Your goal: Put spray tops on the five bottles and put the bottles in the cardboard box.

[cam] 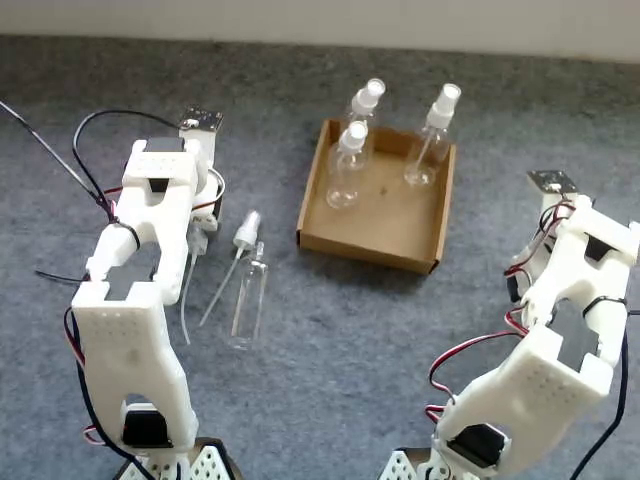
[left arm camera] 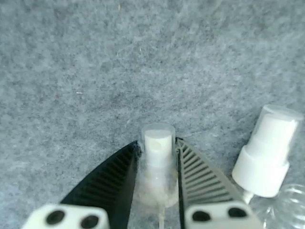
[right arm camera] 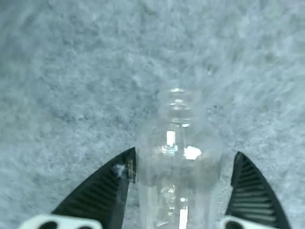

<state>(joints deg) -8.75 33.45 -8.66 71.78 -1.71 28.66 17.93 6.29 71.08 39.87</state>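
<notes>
Two white robot arms sit at a grey carpet-like table (cam: 400, 330), w/ the L arm (cam: 140, 270) on the left and the R arm (cam: 560, 340) on the right. Btwn them, toward the far side, is the shallow cardboard box (cam: 370, 248). Three clear bottles w/ white spray tops stand upright there. The near-left bottle (cam: 343, 170) and the right bottle (cam: 428, 150) are inside the box. The far bottle (cam: 366, 100) is by the box's far edge, partly hidden behind the near-left one, so can't tell if it is inside or just beyond the wall.

Left of the box, just right of the L arm, an uncapped lying bottle (cam: 248, 295) rests on its side, neck pointing far. A loose spray top (cam: 246, 232) lies just beside that neck, not screwed on. Its thin tube runs along the bottle's left side.

L wrist view: the left gripper (left arm camera: 157, 143) has its black ribbed jaws narrowed tight on a held spray top (left arm camera: 157, 162), cap end pointing away from the camera, carpet beyond it. The loose spray top shows close by.

R wrist view: the right gripper (right arm camera: 185, 153) is spread wide w/ a topless bottle (right arm camera: 178, 143) btwn its jaws, open neck pointing away. One jaw is right at the bottle's side; a gap shows at the other.
</notes>
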